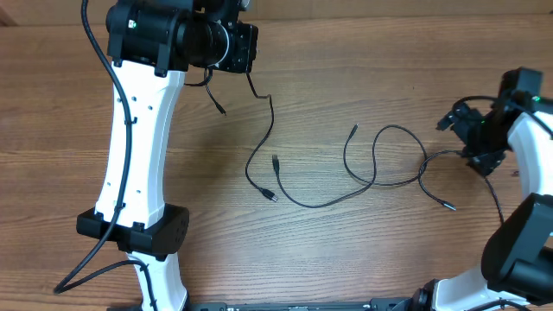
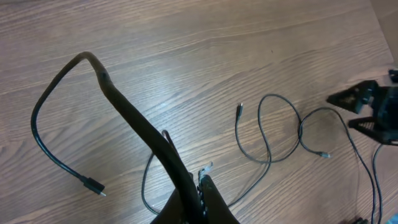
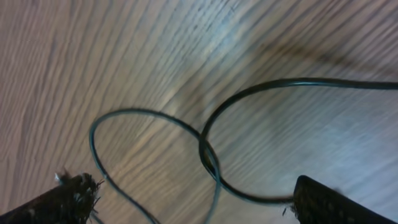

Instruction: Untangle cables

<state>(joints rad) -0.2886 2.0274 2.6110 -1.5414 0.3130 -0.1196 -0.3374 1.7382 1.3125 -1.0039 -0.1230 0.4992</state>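
You're clamping one cable tight in the left gripper. The other cables are looping right of it (limp, light, so I'd be grabbing near a plug). The right gripper is gaping wide, holding nothing.

Brown wood-grain table, evenly lit

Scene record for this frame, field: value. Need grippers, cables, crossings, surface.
left gripper: shut on held cable, raised above the table near its far edge
held cable: two ends trail down from the gripper, each ending in a small plug
right gripper: open, fingers on either side of a crossing
loose cables: thin, black, looped and overlapping mid-table; count unclear
table: wood grain
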